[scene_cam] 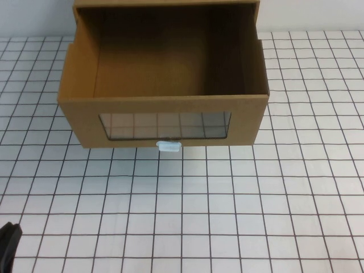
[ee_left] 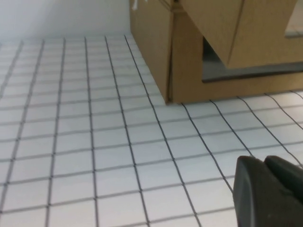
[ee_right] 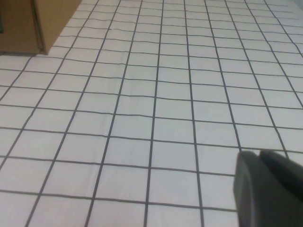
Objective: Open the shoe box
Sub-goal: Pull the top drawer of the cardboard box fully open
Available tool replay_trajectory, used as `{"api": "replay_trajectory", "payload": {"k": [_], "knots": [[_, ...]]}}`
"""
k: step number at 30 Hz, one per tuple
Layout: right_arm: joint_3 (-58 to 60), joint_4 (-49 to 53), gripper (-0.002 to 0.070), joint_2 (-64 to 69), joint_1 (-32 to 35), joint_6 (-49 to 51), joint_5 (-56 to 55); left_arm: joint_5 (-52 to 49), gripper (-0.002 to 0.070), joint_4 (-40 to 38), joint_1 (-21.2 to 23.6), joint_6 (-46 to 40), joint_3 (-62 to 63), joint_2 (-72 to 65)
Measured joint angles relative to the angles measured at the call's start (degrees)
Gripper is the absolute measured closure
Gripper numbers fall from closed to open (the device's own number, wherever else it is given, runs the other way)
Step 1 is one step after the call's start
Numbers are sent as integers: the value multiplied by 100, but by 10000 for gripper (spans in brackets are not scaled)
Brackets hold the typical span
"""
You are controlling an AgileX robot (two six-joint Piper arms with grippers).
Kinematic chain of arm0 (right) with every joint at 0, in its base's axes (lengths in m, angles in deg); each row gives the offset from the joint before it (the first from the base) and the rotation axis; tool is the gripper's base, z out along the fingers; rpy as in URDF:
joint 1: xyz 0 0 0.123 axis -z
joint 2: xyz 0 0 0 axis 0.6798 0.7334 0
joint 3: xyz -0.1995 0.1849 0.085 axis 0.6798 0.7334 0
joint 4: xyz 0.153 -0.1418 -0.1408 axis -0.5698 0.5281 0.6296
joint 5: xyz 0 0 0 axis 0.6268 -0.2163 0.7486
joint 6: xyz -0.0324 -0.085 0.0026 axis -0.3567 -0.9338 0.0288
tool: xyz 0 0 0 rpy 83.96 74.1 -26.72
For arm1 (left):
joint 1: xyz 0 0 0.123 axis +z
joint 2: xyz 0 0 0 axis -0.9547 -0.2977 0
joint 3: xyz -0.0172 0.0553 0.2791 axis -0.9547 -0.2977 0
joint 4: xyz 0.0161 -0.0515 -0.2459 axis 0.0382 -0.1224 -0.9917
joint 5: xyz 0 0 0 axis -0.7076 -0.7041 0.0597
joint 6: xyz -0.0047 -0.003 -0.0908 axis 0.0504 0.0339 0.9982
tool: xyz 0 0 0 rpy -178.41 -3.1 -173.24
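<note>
Looking down on the table (scene_cam: 239,216): the box (scene_cam: 79,122) sits at the far middle, well apart from both arms. It is the drawer kind. The drawer (scene_cam: 250,122) stands drawn out toward the robot from the sleeve (scene_cam: 165,3) behind it, and its inside shows bare brown card, nothing in it.

Front panel carries a clear window (scene_cam: 165,125). A small pale tab (scene_cam: 169,147) juts from the panel's lower edge, at mid-width, just above the table.

Left gripper (ee_left: 262,163) is low at the near left corner of the table, off the box, pads pressed together, holding nothing. Right gripper (ee_right: 259,156) is out of the high view; its own camera shows it over bare grid, near right of the box, clenched and empty.

Handling, by judgement:
- Thin cardboard and empty, so probably light. The whole box may skid on the smooth table if tugged rather than the drawer sliding.
- Walls likely stiff along the edges, soft at mid-span; a hard pinch could dent them.
- The window film looks flimsy. Keep off it.
- The tab is the obvious hold: small, so a pinch must be square to it or it may slip out.
- Alternative: hook the top rim of the front panel, where the card is doubled by the fold.

Task reads as largely done from how the drawer lies.
</note>
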Motion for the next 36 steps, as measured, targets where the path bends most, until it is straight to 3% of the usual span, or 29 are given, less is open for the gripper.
{"api": "replay_trajectory", "payload": {"k": [3, 7, 10, 23, 36], "knots": [[0, 0, 690, 0, 0, 0, 0, 218, 677, 732, 25, 533, 0, 96], [0, -3, 689, 0, 0, 0, 0, 272, 677, 2153, 387, 1860, 0, 476], [0, -3, 689, 0, 0, 0, 0, 19, 677, 2602, 599, 2366, 0, 913], [0, -3, 690, -13, 0, 0, 4, -1826, 677, 3021, 654, 2563, 0, 1273], [0, -12, 689, -22, 0, 0, 4, -1937, 677, 3052, 654, 2563, 0, 1273]]}}
